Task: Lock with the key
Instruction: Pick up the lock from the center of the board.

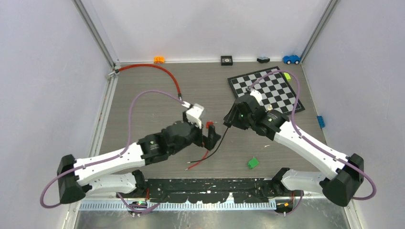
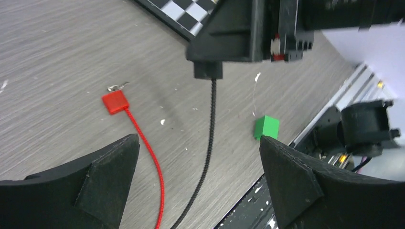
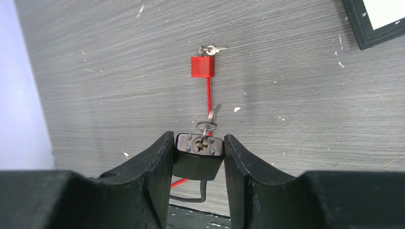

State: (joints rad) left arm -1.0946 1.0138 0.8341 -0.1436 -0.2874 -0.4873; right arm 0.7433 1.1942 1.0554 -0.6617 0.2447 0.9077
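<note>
My right gripper (image 3: 198, 138) is shut on a black padlock (image 3: 199, 157) and holds it above the table. A key on a ring (image 3: 206, 126) sits in its keyhole. The padlock's black cable (image 2: 210, 124) hangs down to the table. A red padlock (image 3: 203, 66) with small keys (image 3: 212, 49) and a red cable (image 2: 148, 152) lies flat on the table; it also shows in the top view (image 1: 209, 125). My left gripper (image 2: 198, 143) is open and empty, hovering over both cables just left of the right gripper (image 1: 230, 119).
A green block (image 1: 253, 162) lies near the front edge, to the right of my left gripper. A chessboard (image 1: 267, 88) lies at the back right. Small toys, among them a blue car (image 1: 291, 59), line the back wall. A red hose (image 1: 162, 71) curves at back left.
</note>
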